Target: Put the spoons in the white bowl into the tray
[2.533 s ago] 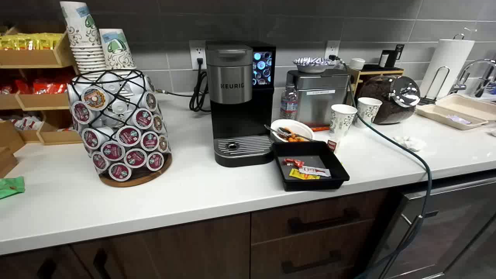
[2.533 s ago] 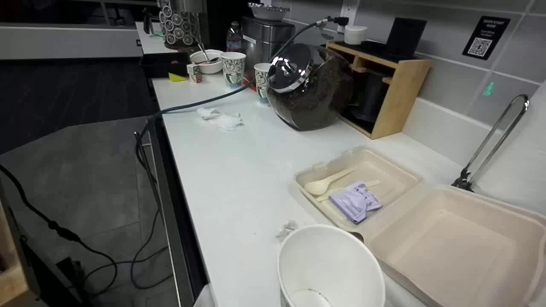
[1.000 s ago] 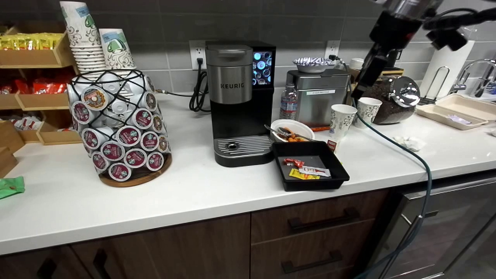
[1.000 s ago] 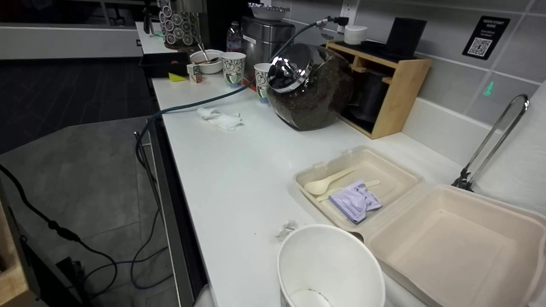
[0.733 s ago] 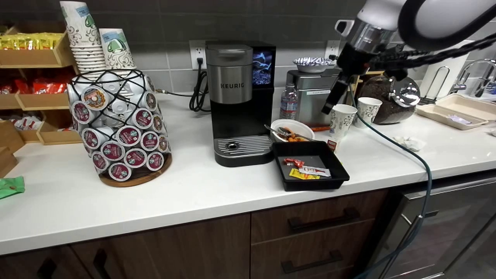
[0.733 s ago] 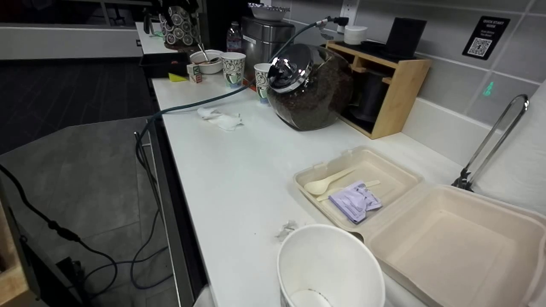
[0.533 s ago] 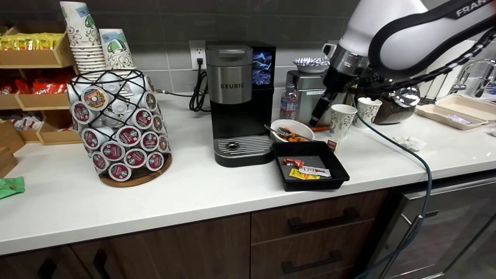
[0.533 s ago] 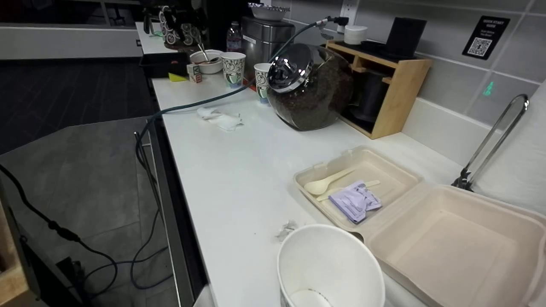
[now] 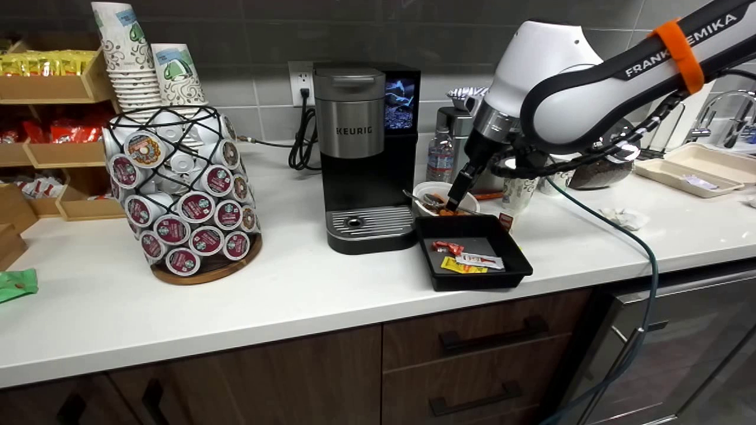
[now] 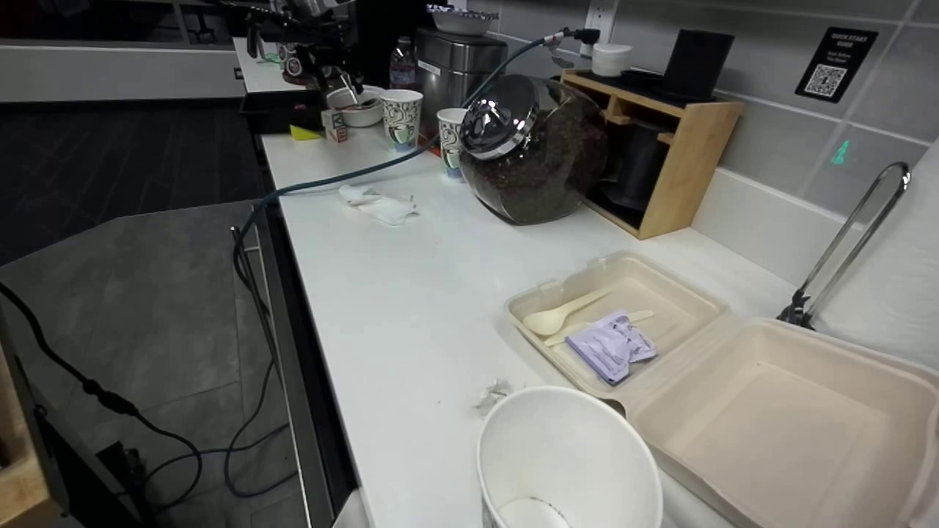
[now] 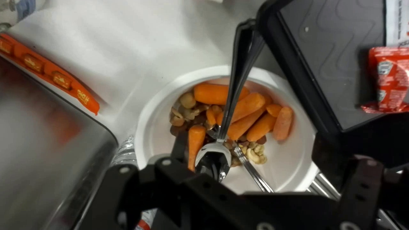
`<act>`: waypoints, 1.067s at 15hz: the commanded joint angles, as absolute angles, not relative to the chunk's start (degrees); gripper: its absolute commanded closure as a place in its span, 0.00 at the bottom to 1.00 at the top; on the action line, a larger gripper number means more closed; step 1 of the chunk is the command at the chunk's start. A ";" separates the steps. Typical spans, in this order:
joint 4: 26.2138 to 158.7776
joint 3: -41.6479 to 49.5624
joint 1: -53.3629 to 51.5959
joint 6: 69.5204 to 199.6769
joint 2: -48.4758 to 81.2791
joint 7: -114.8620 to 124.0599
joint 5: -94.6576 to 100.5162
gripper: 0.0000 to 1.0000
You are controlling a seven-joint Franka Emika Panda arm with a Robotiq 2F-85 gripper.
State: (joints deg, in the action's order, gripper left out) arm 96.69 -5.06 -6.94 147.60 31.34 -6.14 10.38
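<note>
1. in the wrist view, both things to be moved were in the white bowl (image 11: 156, 131), among carrots (image 11: 212, 93) and nuts (image 11: 254, 156). one spoon (image 11: 236, 76) sent its handle out past twelve o'clock, ending near a corner of the tray (image 11: 302, 76), touching or not i could not tell. the other spoon (image 11: 252, 167) pointed its handle toward five o'clock, its head mostly hidden.
2. in an exterior view the tray lay at five o'clock from the bowl, with a red packet (image 9: 447, 247), a white packet (image 9: 481, 261) and a yellow packet (image 9: 463, 266) inside. no spoon showed there, so neither transfer was done.
3. the gripper (image 11: 250, 145) was at the bowl, jaws spread wide and holding nothing.
4. the reach looked almost finished, as i judged it.
5. what remained, i judged, was to close on a spoon, lift it clear, release it over the tray, then repeat with the other.
</note>
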 commanded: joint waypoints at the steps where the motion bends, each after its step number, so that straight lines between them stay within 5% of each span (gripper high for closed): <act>1: 92.09 -3.64 -7.78 146.86 34.89 -4.91 10.25 0.06; 4: 90.06 -3.06 -7.35 146.46 36.38 -4.55 9.70 0.16; 5: 89.64 -2.88 -7.30 146.27 36.76 -4.37 9.51 0.29; 7: 89.33 -2.67 -7.26 146.16 37.27 -4.13 9.31 0.32; 16: 90.53 -3.17 -7.42 146.04 37.21 -3.76 8.94 1.00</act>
